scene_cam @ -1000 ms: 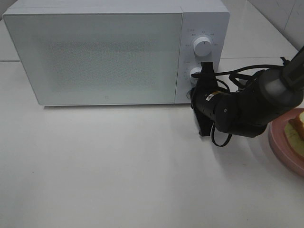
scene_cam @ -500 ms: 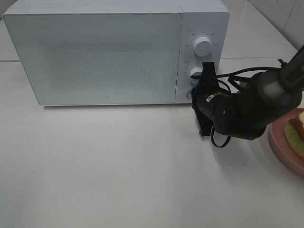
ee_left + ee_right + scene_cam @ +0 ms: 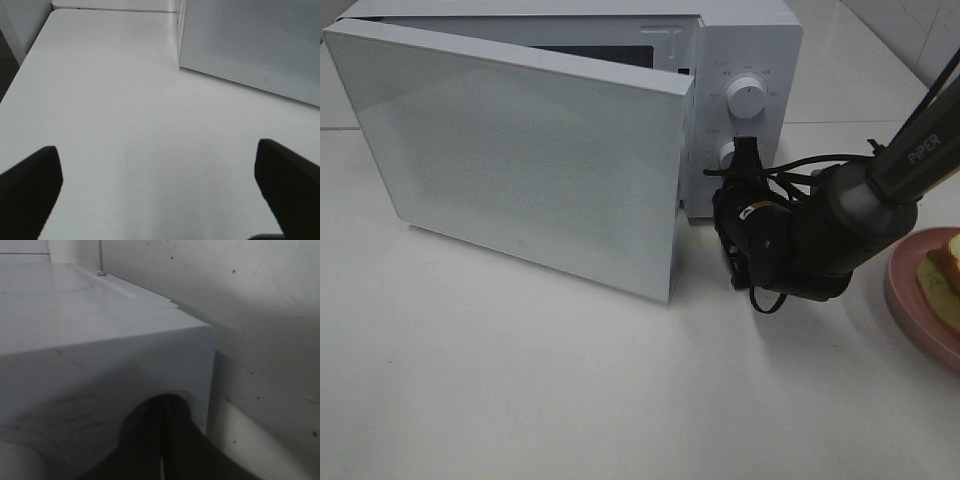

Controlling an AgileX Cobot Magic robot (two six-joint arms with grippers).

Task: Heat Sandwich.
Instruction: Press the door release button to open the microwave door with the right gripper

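Pointing its closed, empty fingers at the microwave (image 3: 750, 45) control panel, the right tool (image 3: 749, 150) sits just beside the door (image 3: 520, 150), which stands ajar; the left tool (image 3: 160, 192) hangs wide open, holding nothing. To the right of the right tool, the sandwich (image 3: 945, 272) lies on a pink plate (image 3: 908, 290). Soft, light and apt to slide apart, it looks safest lifted by the plate's rim. Smooth white tabletop (image 3: 570, 400), tiled wall beyond.
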